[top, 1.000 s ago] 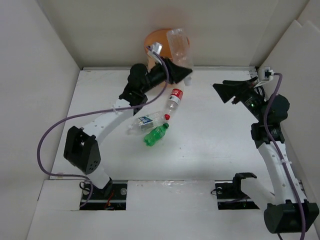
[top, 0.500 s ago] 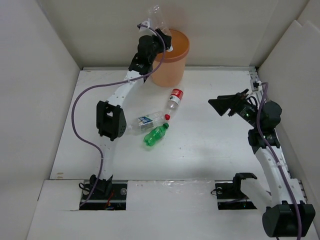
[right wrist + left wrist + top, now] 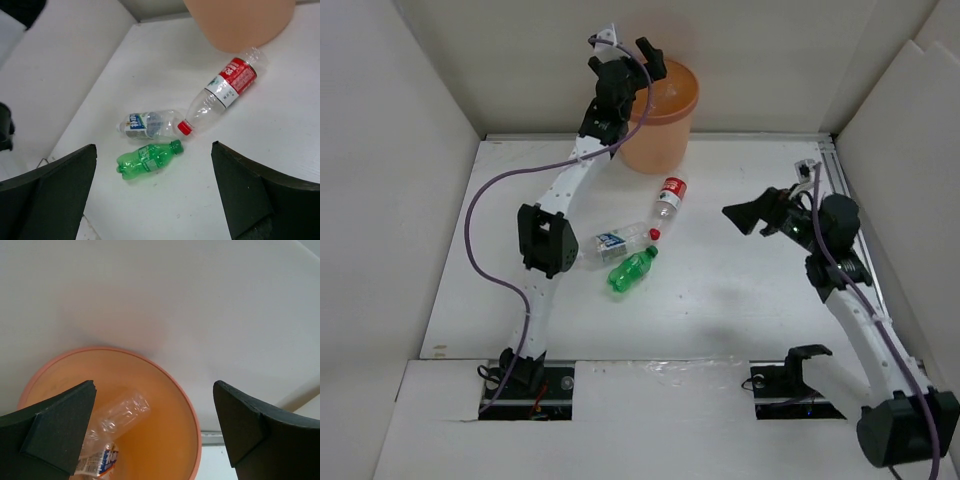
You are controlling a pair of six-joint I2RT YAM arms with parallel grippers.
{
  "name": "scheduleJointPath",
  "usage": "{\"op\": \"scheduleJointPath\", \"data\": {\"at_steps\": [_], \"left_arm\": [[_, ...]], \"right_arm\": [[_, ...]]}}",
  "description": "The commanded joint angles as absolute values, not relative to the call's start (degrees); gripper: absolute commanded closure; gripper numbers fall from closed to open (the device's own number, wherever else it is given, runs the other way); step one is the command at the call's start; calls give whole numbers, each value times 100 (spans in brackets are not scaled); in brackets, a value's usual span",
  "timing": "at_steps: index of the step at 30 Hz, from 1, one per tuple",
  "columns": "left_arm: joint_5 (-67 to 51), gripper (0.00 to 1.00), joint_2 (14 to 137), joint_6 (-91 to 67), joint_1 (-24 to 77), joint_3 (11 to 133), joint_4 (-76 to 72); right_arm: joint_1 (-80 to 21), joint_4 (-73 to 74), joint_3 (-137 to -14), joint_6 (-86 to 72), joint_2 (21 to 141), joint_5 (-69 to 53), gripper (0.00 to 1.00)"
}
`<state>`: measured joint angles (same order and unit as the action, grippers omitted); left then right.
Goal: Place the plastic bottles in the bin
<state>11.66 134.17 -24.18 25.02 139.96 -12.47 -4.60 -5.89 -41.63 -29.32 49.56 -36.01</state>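
Observation:
The orange bin (image 3: 665, 130) stands at the back of the table. My left gripper (image 3: 632, 58) hovers open over its left rim, nothing between its fingers. Looking down from the left wrist, the open left gripper (image 3: 155, 432) frames the bin (image 3: 192, 440), where a clear bottle (image 3: 120, 415) lies inside. Three bottles lie on the table in front of the bin: a green one (image 3: 632, 270) (image 3: 149, 159), a clear blue-labelled one (image 3: 615, 243) (image 3: 150, 124) and a red-labelled one (image 3: 669, 197) (image 3: 225, 95). My right gripper (image 3: 742, 215) (image 3: 155, 195) is open, right of them and pointing at them.
White walls enclose the table on the left, back and right. The left arm's purple cable (image 3: 490, 200) loops over the left side of the table. The bin's base (image 3: 240, 20) nearly touches the red-labelled bottle.
My left gripper carried a clear bottle up over the bin, then opened; the bottle now lies inside. My right gripper shifted left toward the bottles on the table.

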Motion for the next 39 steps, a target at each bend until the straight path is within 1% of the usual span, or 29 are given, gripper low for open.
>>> {"op": "scheduleJointPath", "data": {"at_steps": [1,2,3,4,5,6,7,8,9,10,11,12,13,14,15,17,18,20,22,26,29,32,33,35,36,37,39], "left_arm": [[1378,0,12825,-2408,2426,14160,-978],[1449,0,12667,-2356,2426,14072,-854],[1511,0,12474,-2355,2426,13758,-731],[1512,0,12254,-2251,2478,13546,-608],[1668,0,11747,-2250,2479,13300,-372],[1670,0,11473,-2189,2635,12637,-291],[1670,0,11174,-2188,2689,12247,-238],[1609,0,10553,-2188,2759,11834,-237],[1556,0,10225,-2188,2899,11378,-342],[1556,0,9926,-2188,2996,10425,-465],[1556,0,9636,-2188,3101,10006,-553],[1808,0,9154,-2188,3390,9663,-554],[1924,0,8958,-2188,3540,9155,-554],[2221,0,8799,-2188,3733,8949,-432],[2633,0,8519,-2188,3944,8782,-204],[2943,0,8254,-2450,4393,8265,-10],[3049,0,8122,-2574,4525,8079,70],[3487,0,7701,-2968,4921,7527,315],[3830,0,7324,-3523,5297,7078,596],[3894,0,6796,-3893,5616,6698,956],[3684,0,6365,-4025,5616,6461,1099],[3578,0,6013,-4096,5616,6171,1151],[3577,0,5794,-4096,5616,6118,1151],[3577,0,5635,-4096,5616,6038,1309],[3577,0,5512,-4096,5616,6038,1449],[3577,0,5511,-4096,5616,6038,1502],[3577,0,5440,-4035,5616,5985,1564]], "right_arm": [[-1088,297,-4868,-2418,5588,-2359,0],[-1281,490,-5043,-2365,5825,-1625,0],[-1614,631,-5349,-2364,6088,-1339,0],[-1722,633,-5483,-2364,6622,-1188,0],[-1784,633,-5624,-2460,6897,-1047,0],[-1897,633,-5782,-2626,7169,-750,0],[-1898,633,-6123,-2715,7720,-625,0],[-1968,633,-6317,-2812,8004,-502,0],[-1969,633,-6502,-2926,8277,-362,0],[-1969,633,-6895,-3153,8540,-308,0],[-1969,633,-7108,-3286,9065,-229,0],[-1969,633,-7328,-3383,9331,-229,0],[-2073,633,-7574,-3445,9604,-133,0],[-2126,911,-8124,-3524,10137,-19,0],[-2127,1062,-8417,-3524,10404,52,0],[-2276,1195,-9049,-3524,10870,53,0],[-2276,1195,-9148,-3577,11203,-17,0],[-2276,863,-9210,-3743,11460,-210,0],[-2276,756,-9386,-3805,11794,-124,0],[-2399,1027,-9851,-3806,12321,78,0],[-2540,1335,-10177,-3753,12682,395,0],[-2540,1528,-10406,-3753,13067,396,0],[-2540,1642,-10485,-3753,13148,448,2],[-2540,1888,-10608,-3753,13280,510,9],[-2540,1977,-10608,-3753,13280,605,17],[-2540,1978,-10539,-3753,13280,685,33],[-2540,1978,-10275,-3753,13132,747,45]]}}
